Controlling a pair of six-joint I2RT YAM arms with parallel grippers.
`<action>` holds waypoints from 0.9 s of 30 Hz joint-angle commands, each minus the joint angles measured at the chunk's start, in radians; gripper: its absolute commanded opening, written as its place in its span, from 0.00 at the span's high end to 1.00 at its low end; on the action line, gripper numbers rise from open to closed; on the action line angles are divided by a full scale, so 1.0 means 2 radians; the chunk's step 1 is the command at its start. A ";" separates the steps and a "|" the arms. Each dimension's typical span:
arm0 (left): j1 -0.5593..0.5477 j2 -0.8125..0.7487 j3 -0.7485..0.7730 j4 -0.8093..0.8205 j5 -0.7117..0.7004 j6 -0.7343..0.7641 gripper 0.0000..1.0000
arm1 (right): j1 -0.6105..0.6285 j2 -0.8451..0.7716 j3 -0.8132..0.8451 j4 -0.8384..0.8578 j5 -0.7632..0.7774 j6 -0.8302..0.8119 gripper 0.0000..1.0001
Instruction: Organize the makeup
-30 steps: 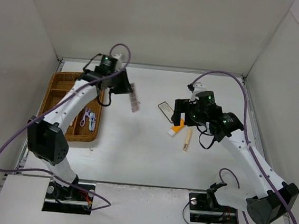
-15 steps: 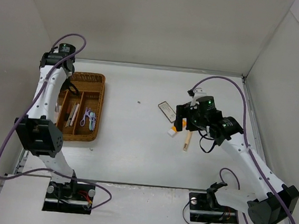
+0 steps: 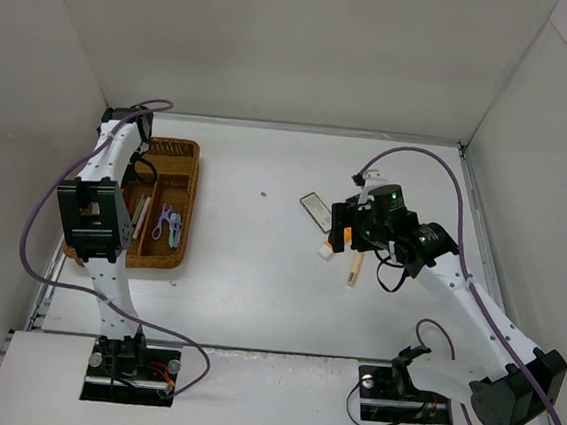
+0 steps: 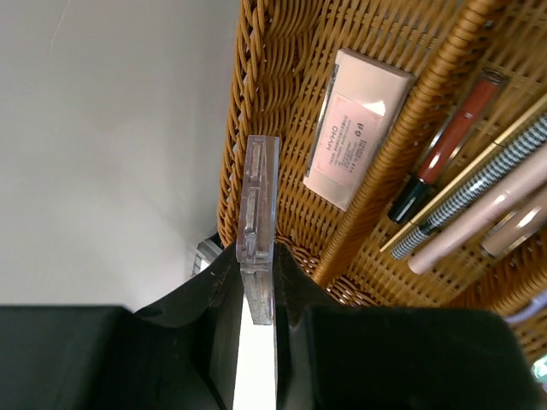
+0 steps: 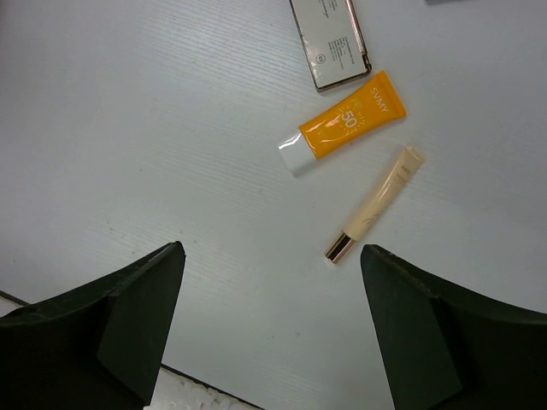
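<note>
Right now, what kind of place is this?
Probably a robot test cell: white boards wall in the table, two cabled arms are bolted at its edge, a wicker tray holds makeup.

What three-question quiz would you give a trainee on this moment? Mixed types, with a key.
1. True or false: the right gripper is open and holds nothing.
2. The left gripper is shut on: A) a thin clear-edged palette, B) a lipstick, C) a brush.
3. How many items lie on the table in the right wrist view?

Key:
1. True.
2. A.
3. Three: orange tube, beige tube, rectangular compact.
</note>
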 commanded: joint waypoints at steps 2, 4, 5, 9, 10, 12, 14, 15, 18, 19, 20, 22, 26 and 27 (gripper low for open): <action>0.011 -0.001 0.030 -0.002 -0.036 0.017 1.00 | 0.002 0.007 0.005 0.019 0.012 -0.001 0.19; 0.016 0.010 0.035 -0.001 -0.033 0.017 1.00 | 0.003 0.009 0.007 0.016 0.012 0.000 0.19; 0.016 0.012 0.035 0.001 -0.029 0.017 1.00 | 0.002 0.011 0.008 0.015 0.012 0.001 0.19; 0.021 0.026 0.036 0.006 -0.033 0.020 0.98 | 0.002 0.019 0.015 0.008 0.012 0.002 0.19; 0.021 0.033 0.038 0.006 -0.026 0.021 0.96 | 0.002 0.019 0.016 0.007 0.012 0.002 0.19; 0.021 0.038 0.041 0.006 -0.026 0.022 0.96 | 0.002 0.021 0.018 0.004 0.014 0.003 0.19; 0.021 0.045 0.043 0.005 -0.030 0.019 0.96 | 0.002 0.021 0.020 0.003 0.016 0.002 0.19; 0.021 0.045 0.038 0.008 -0.030 0.019 0.94 | 0.002 0.022 0.021 0.000 0.017 0.003 0.19; 0.021 0.042 0.027 0.021 -0.029 0.021 0.82 | 0.002 0.022 0.023 -0.006 0.020 0.003 0.19; 0.021 0.041 0.025 0.025 -0.032 0.021 0.76 | 0.002 0.022 0.025 -0.007 0.020 0.002 0.19; 0.025 0.041 0.022 0.027 -0.033 0.021 0.74 | 0.002 0.022 0.026 -0.008 0.023 0.002 0.19; 0.025 0.042 0.020 0.027 -0.033 0.019 0.69 | 0.002 0.022 0.028 -0.012 0.027 0.000 0.19; 0.025 0.037 0.015 0.031 -0.033 0.014 0.60 | 0.001 0.026 0.033 -0.016 0.038 -0.004 0.19; 0.025 0.036 0.015 0.029 -0.034 0.012 0.58 | 0.001 0.028 0.034 -0.017 0.038 -0.006 0.19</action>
